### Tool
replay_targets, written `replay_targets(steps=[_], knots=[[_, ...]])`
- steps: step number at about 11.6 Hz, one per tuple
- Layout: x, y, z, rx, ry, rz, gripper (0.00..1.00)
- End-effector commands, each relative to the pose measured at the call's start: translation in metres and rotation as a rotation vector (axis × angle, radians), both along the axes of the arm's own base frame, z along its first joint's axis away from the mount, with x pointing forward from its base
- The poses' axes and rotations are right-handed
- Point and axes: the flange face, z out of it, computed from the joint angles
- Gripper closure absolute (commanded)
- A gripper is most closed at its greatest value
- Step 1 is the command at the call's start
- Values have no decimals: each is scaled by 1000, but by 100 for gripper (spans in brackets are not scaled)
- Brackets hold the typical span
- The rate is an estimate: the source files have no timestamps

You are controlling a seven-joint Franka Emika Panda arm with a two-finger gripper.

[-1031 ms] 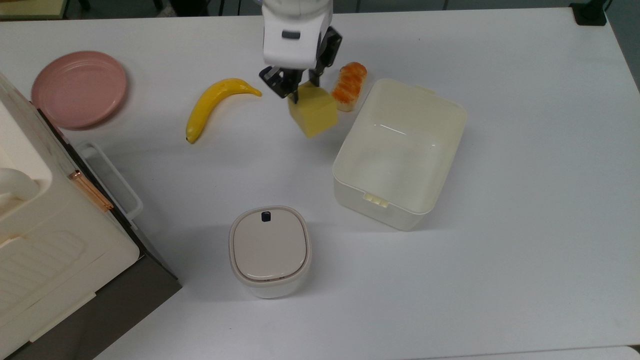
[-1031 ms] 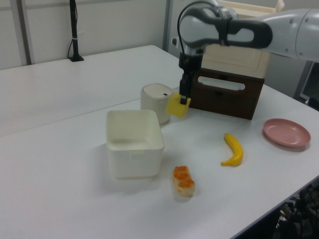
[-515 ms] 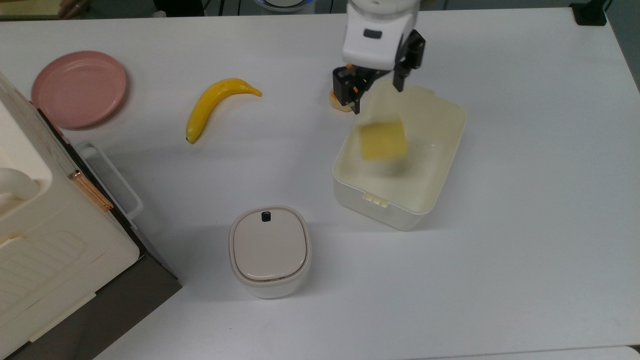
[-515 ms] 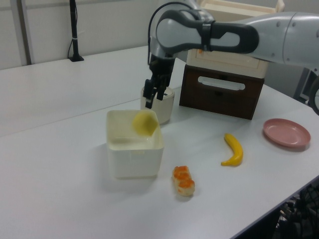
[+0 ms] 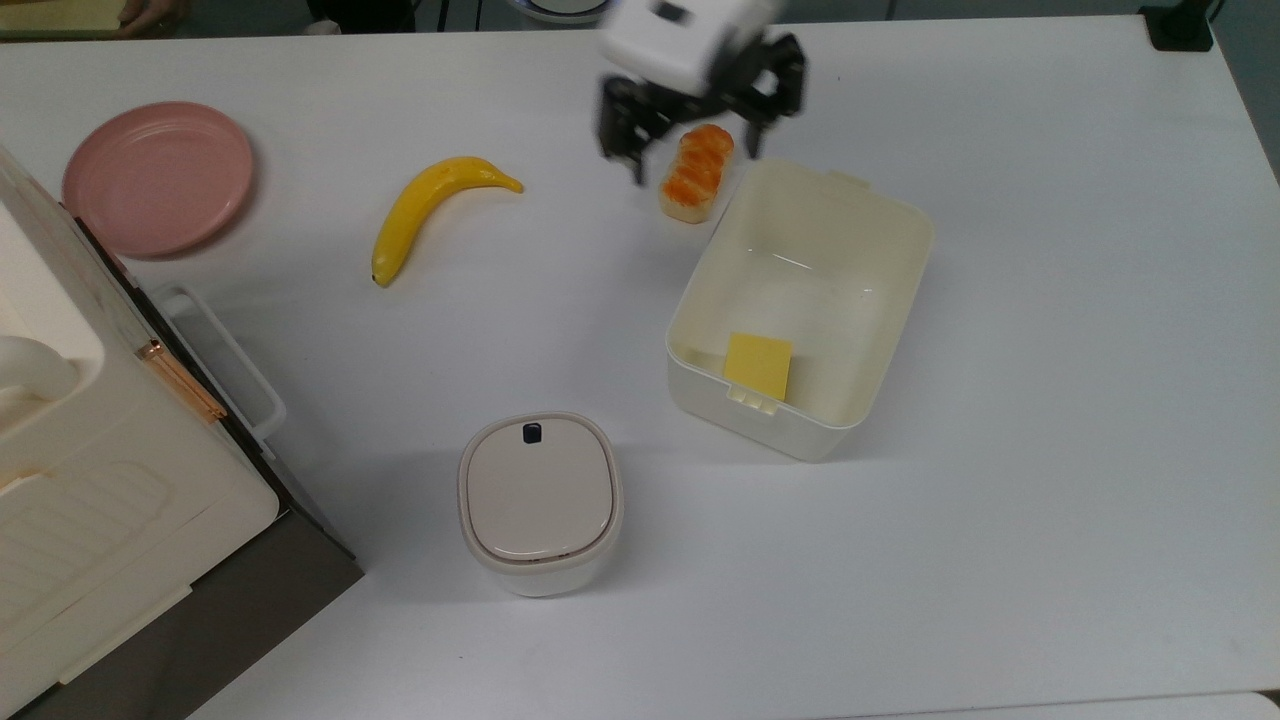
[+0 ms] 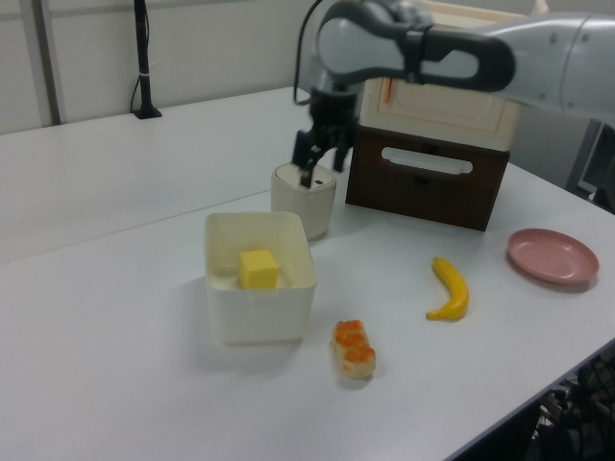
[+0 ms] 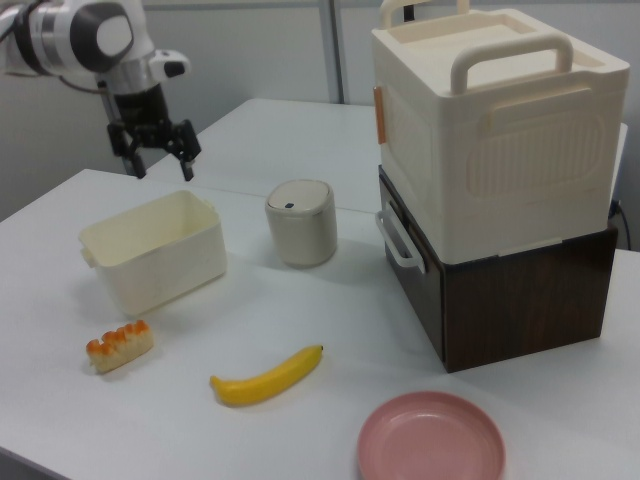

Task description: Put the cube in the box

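Resting inside the box [image 5: 880,300], the cube [image 5: 758,366] is sitting safe, and the spread, empty gripper [image 5: 692,128] is hanging well clear of the bread roll [image 5: 696,172] below.

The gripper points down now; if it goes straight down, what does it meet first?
Probably the bread roll or the bare table beside it. In the top view the open gripper hangs about over the roll, beside the box that holds the cube. Depth is unclear.
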Motion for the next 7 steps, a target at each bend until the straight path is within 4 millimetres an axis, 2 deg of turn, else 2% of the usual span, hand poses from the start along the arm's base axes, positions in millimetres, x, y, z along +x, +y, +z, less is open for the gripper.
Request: replay_targets(steps=[1, 2, 4, 6, 7], knots=[[-26, -73, 43, -24, -5, -225, 0], [-29, -91, 47, -26, -4, -258, 0], [-25, -116, 37, -25, 8, -298, 0], [-25, -128, 39, -17, 5, -321, 0], [-25, -128, 39, -17, 5, -324, 0]])
